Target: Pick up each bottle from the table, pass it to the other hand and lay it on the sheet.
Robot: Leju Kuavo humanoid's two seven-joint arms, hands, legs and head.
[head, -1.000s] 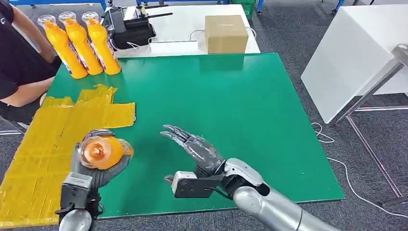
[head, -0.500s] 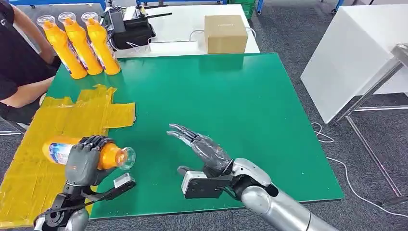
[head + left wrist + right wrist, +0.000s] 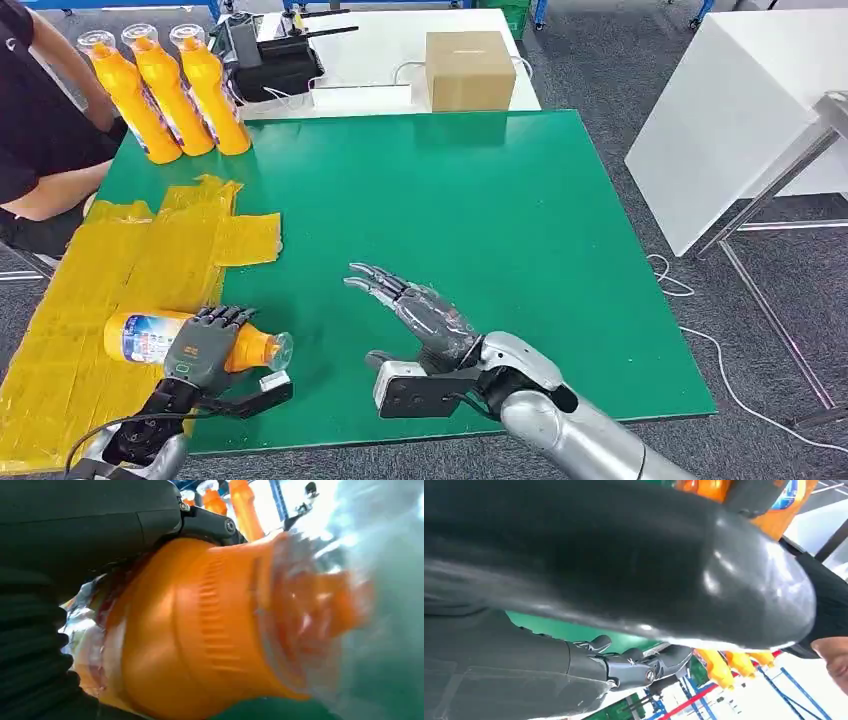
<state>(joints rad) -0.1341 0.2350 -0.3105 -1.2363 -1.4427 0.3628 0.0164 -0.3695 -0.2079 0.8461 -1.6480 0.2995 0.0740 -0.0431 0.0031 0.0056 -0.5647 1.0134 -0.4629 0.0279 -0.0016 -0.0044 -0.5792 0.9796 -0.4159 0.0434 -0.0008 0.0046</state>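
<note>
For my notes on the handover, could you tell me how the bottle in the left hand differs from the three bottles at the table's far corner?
The held bottle lies on its side, cap toward the green table; the three bottles stand upright. The left hand is letting go of the held one; nothing touches the three. The held one lies over the yellow sheet; the three stand on bare green. All are orange with clear caps.

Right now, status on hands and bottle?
Left robot hand letting go of bottle lying over yellow sheet. Right robot hand open above table. Three bottles remain upright.
</note>
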